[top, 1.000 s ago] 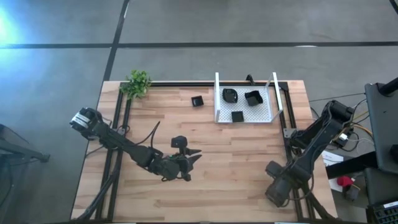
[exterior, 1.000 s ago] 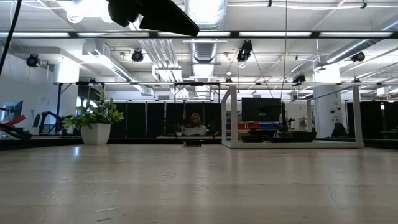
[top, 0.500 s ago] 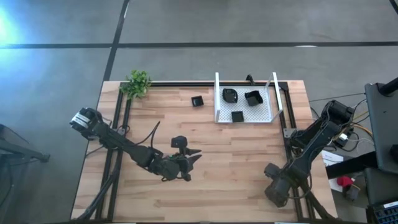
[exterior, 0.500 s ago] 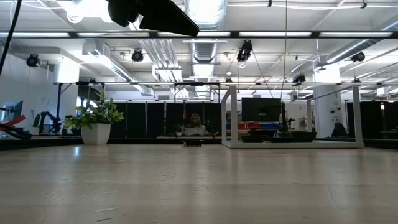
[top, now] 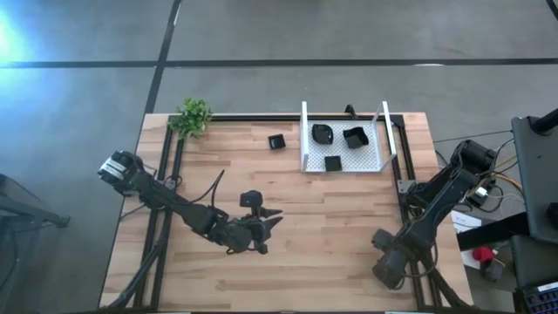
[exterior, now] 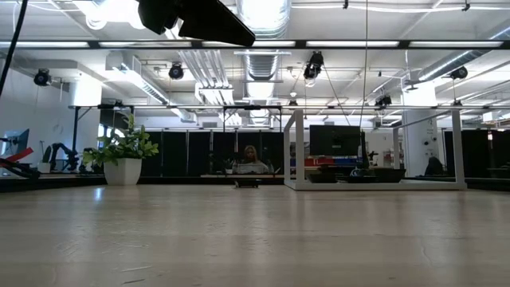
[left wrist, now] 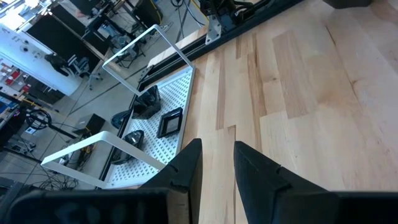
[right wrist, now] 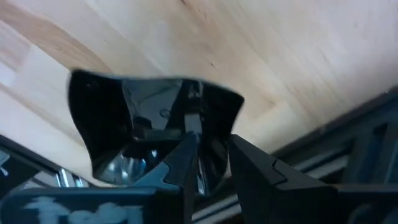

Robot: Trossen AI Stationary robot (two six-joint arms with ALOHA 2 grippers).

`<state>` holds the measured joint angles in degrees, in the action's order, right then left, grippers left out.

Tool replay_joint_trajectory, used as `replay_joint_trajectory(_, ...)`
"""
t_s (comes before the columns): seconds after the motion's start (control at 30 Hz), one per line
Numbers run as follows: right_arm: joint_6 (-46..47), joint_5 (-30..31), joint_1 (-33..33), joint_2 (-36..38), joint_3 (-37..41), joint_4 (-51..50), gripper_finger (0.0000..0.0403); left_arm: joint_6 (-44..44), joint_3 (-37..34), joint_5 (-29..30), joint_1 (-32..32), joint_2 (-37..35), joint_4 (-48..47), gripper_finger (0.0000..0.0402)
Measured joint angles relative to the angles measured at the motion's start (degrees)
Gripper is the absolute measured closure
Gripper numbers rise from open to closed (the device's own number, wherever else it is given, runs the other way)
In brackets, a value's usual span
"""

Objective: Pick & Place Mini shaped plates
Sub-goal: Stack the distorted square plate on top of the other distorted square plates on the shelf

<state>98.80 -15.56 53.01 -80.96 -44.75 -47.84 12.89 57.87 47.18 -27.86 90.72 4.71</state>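
Note:
A glossy black mini shaped plate with a wavy rim lies flat on the wood at the table's near right corner. My right gripper points down on it and is open around its rim. In the high view the gripper head hides this plate. Three more plates lie in the white mesh tray at the far side. One plate sits on the table left of the tray. My left gripper hovers open over the table's middle, holding nothing. My right gripper is on the plate's rim at one side. One finger stands inside the hollow and the other finger outside, coming from above and pointing steeply down. The plate rests flat on the table.
A small potted plant stands at the far left corner. Dark metal rails run along the table's left side and right side, the right one close beside the near right plate. Bare wood lies between the two arms.
My right gripper has sunk a little toward the table at the near right corner. The left arm has kept still.

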Motion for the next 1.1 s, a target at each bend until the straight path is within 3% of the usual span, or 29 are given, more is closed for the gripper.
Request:
replay_joint_trajectory(0.23,0.2,-0.48,0.0,0.12,0.0,-4.1,0.0327,-0.05,0.0,0.0,0.0,0.0,0.02,0.0312)
replay_joint_trajectory(0.83,1.7,0.74,0.24,-1.02,0.71,-0.68,0.0332,-0.05,0.0,0.0,0.01,0.0,-0.15,0.0312)
replay_joint_trajectory(1.1,-2.14,0.72,0.24,-3.77,1.97,2.82,0.0333,-0.05,0.0,0.0,0.02,0.0,-0.26,0.0312)
